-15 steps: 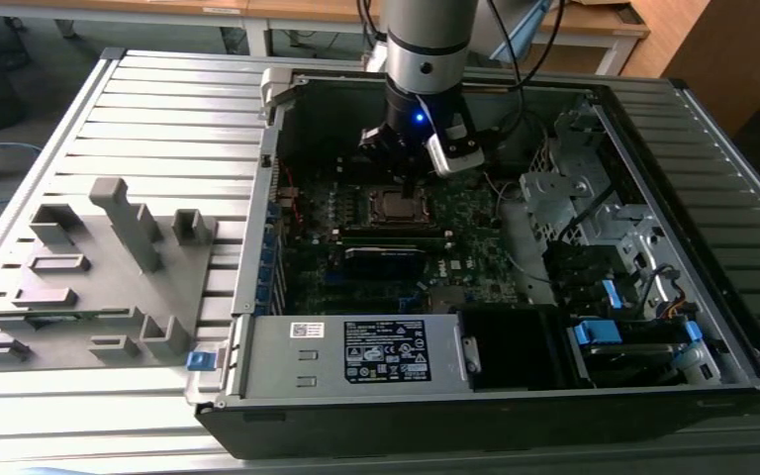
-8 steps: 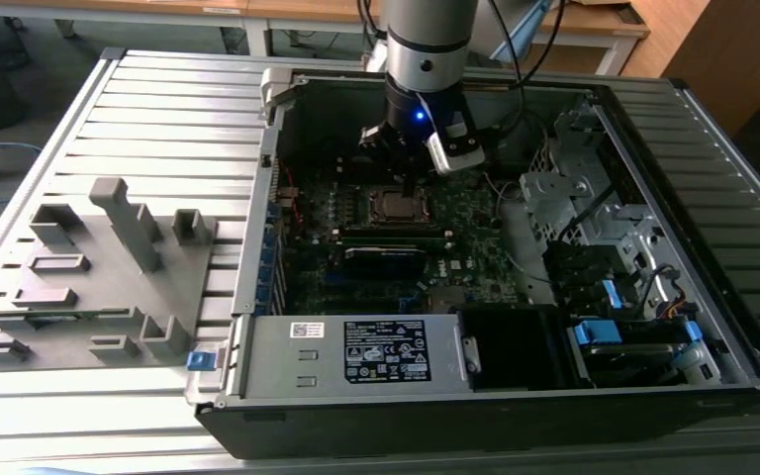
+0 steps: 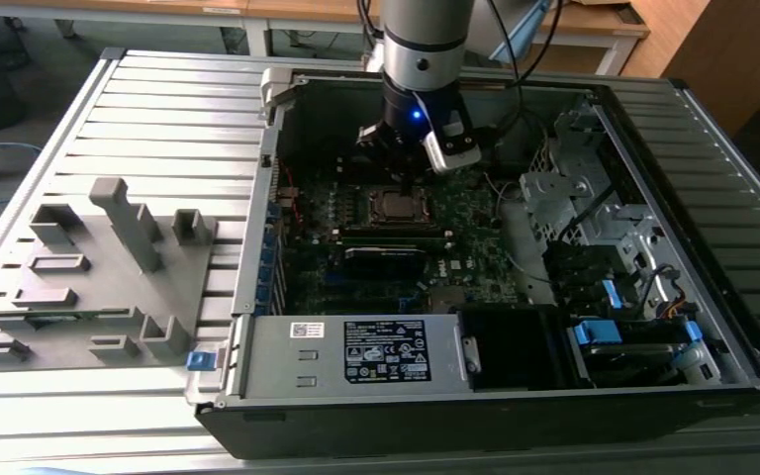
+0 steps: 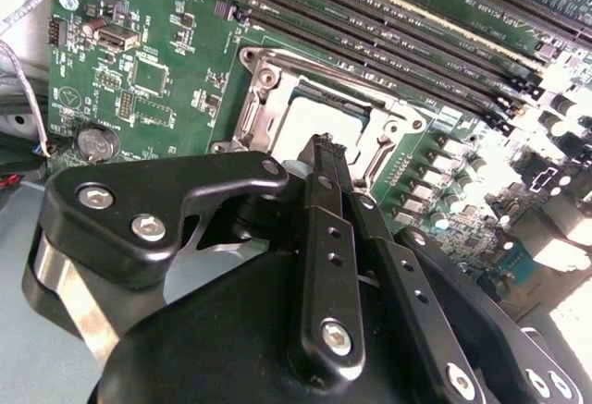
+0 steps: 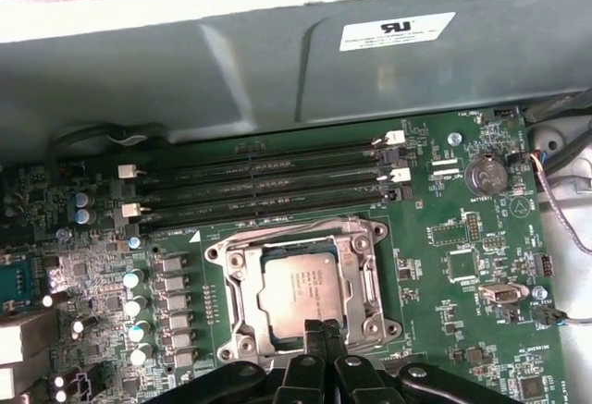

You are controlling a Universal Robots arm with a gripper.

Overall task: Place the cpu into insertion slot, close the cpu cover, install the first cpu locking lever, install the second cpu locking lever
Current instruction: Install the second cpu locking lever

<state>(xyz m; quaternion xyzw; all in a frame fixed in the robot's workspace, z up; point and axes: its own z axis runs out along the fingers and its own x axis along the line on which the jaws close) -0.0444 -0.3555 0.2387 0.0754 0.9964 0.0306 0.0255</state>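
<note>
Ribbed grey metal surface (image 3: 155,109) carrying open black computer case (image 3: 486,406). Silver-and-black arm (image 3: 423,59) reaching straight down into it. Black claw (image 5: 322,335) with fingers pressed together, empty, tips at edge of thin silver metal cpu cover (image 5: 236,284), closed over dull grey square cpu (image 5: 298,288) seated in black insertion slot (image 3: 394,206).

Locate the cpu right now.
The cpu sits in the insertion slot under the closed cpu cover, beside the memory slots; the gripper is at its edge.
</note>
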